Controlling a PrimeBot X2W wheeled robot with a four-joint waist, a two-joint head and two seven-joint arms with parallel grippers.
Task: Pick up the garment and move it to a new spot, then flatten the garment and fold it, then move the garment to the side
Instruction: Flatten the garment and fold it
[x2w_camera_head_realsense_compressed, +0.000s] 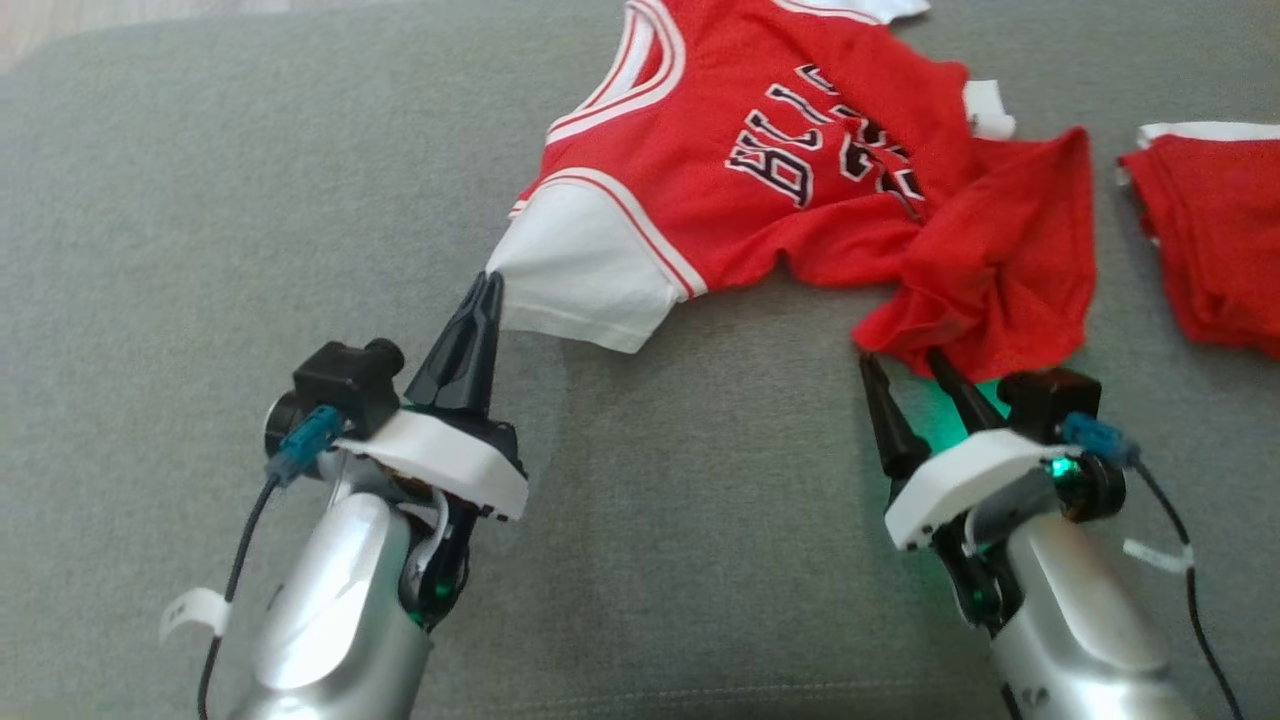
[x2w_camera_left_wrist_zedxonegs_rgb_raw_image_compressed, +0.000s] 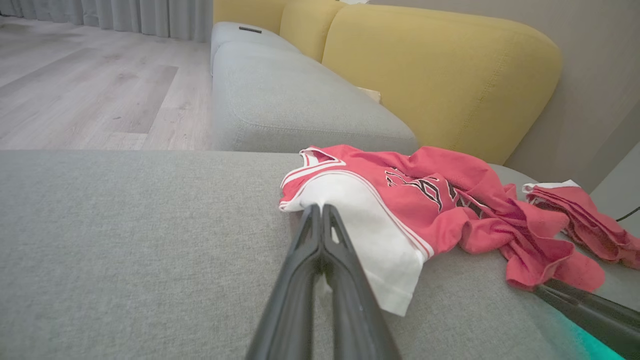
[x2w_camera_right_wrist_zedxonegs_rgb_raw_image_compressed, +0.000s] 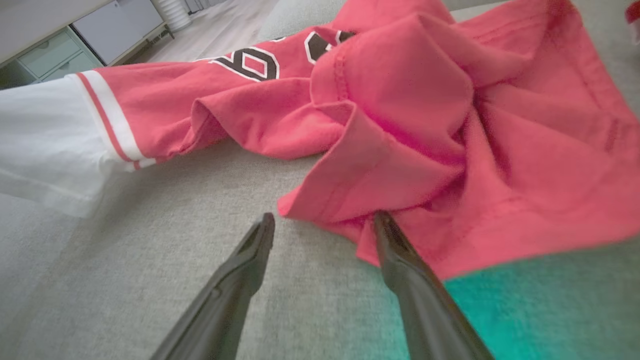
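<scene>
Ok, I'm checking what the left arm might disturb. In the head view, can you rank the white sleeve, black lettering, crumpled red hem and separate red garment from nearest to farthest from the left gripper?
1. white sleeve: pinched in the left gripper.
2. black lettering: on the chest, up and to the right.
3. crumpled red hem: bunched farther right.
4. separate red garment: at the far right edge.

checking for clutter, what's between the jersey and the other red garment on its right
Just a bare strip of grey cushion separates the jersey from the second red garment, clearest in the head view.
</scene>
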